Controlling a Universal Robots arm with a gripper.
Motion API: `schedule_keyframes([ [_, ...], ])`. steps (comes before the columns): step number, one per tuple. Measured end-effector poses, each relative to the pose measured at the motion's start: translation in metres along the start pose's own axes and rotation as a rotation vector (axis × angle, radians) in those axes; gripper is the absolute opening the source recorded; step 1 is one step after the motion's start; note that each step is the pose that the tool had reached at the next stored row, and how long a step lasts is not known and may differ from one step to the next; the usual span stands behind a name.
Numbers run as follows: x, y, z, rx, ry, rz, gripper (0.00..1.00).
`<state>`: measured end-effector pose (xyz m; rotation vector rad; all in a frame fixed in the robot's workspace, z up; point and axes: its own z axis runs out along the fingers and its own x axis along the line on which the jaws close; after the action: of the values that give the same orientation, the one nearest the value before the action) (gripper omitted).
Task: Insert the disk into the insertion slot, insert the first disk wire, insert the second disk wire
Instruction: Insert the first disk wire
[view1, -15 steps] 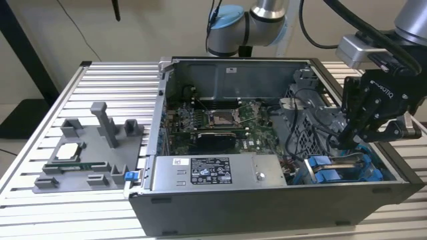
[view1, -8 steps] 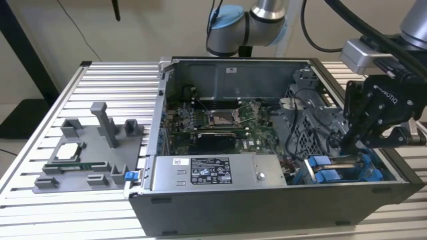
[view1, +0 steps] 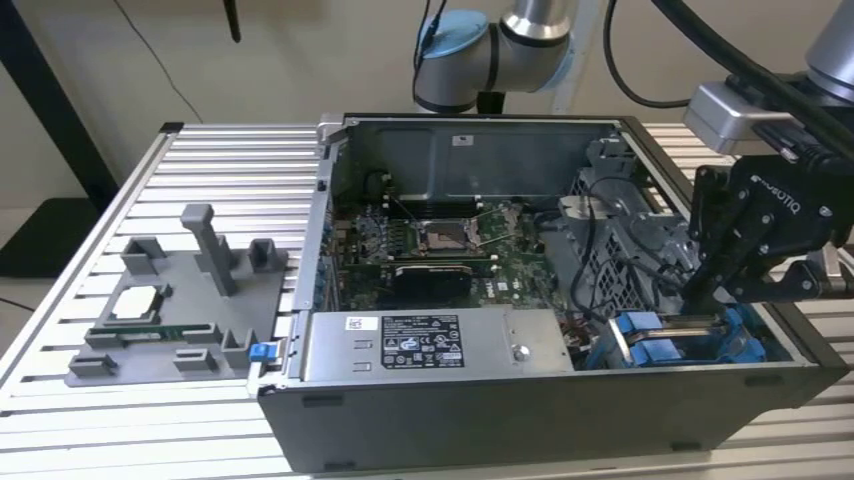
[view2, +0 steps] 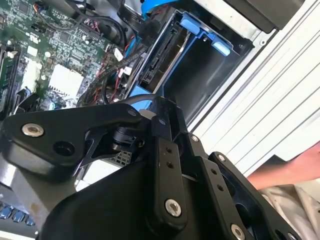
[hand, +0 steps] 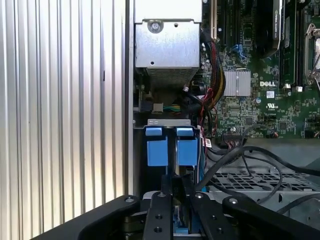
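The disk stands on edge in the slot, at the corner of the case that lies at about 4 o'clock in the exterior view. Its connector edge faces the open side. Whether it is pushed fully home I cannot tell. Blue tabs mark the slot's mouth.

The gripper hangs directly over that corner, its tips just above the disk's upper edge, with dark wires looping close by at 3 o'clock in the first wrist view. Whether the fingers are pinching something, pressed together or slightly apart cannot be told, as their tips are seen end-on against dark parts.

The disk should handle as a dense, rigid block — heavy for its size, slippery on its bare metal faces, and intolerant of knocks. Its blue carrier is thin plastic and will likely flex. The soundest hold looks to be across the carrier's two long rails near the middle, so the weight hangs balanced — not on the label face or the connector edge.
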<state>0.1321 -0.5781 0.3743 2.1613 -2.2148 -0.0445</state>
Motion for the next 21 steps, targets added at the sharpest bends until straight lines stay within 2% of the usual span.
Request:
schedule_keyframes([
  [4, 0.0016, -0.0003, 0.0017, -0.0073, -0.002, 0.0, 0.0],
  [5, 0.0017, -0.0005, 0.0023, -0.008, -0.0053, 0.0, 0.0],
  [8, 0.0016, -0.0022, 0.003, -0.0086, -0.0245, -0.002, 0.0],
  [10, 0.0016, -0.0048, 0.0033, -0.0087, -0.0316, -0.002, 0.0],
  [21, 0.0012, -0.0174, 0.0048, -0.009, -0.0449, -0.003, 0.0],
])
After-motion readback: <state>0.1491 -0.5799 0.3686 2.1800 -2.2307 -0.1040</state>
